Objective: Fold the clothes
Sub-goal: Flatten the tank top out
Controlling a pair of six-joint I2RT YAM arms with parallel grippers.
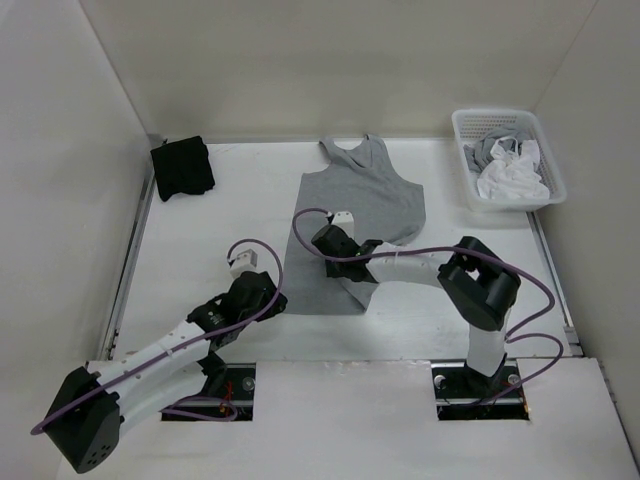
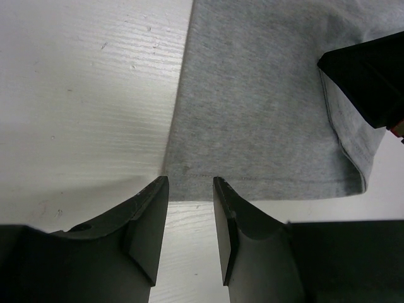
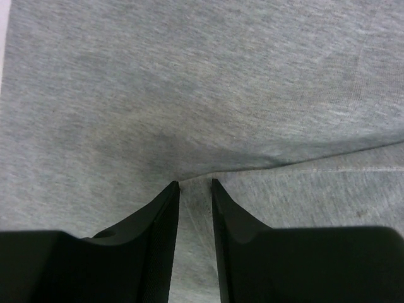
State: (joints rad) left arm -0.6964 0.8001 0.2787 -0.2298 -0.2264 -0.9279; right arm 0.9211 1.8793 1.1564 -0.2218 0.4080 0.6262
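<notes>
Left jaws spread at tank top (image 2: 265, 107) hem, right jaws parted on it — basket (image 1: 498, 114) only overhead.

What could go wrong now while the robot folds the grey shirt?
The left claw sits right at the hem of the grey tank top, so it might close on bare table and miss. The cloth puckers at the right claw; a pull there could drag the top crooked. Both claws are close together and might bump.
</notes>
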